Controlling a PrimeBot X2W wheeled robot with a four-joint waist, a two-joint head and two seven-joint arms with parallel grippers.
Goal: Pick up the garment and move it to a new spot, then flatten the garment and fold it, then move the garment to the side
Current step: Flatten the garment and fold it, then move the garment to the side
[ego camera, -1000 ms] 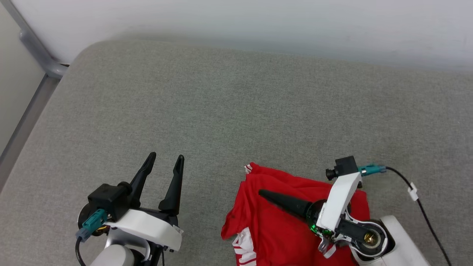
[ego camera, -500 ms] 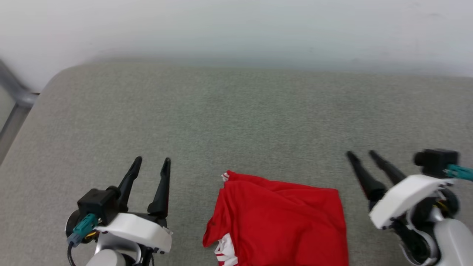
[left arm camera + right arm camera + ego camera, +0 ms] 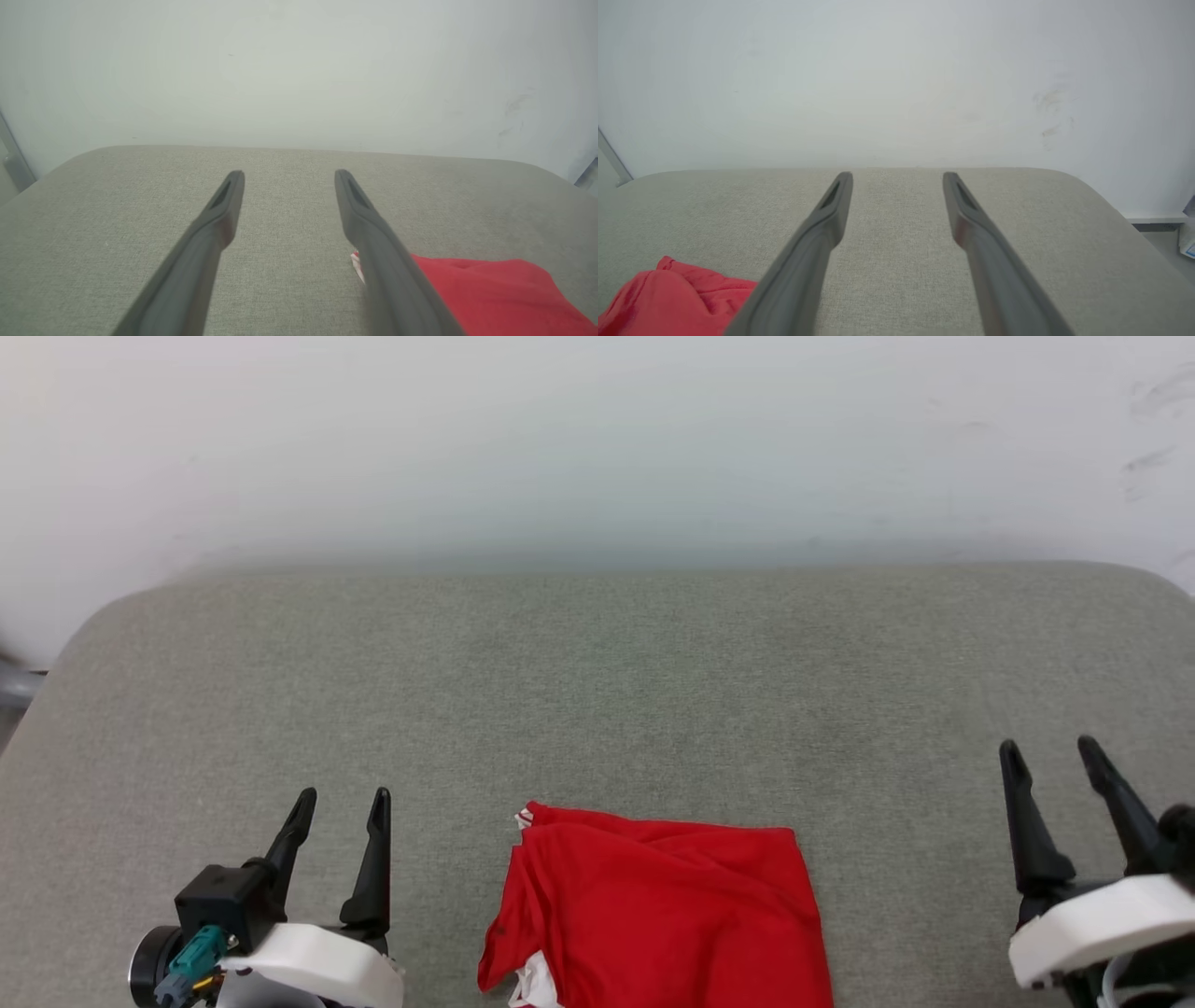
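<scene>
1. The garment [image 3: 653, 905] lies folded, plain red side up, toward the near edge of the grey padded surface [image 3: 597, 691]; its lower part is cut off from view.
2. Left jaws: apart, empty, beside it.
3. Right jaws: apart, empty, farther off.

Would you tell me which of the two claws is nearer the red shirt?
The left claw; the shirt lies just beside it, farther from the right claw.

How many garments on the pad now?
1. The garment lies near-centre on the grey pad, between the left gripper and right gripper, touching neither; its near end is out of frame.
</scene>
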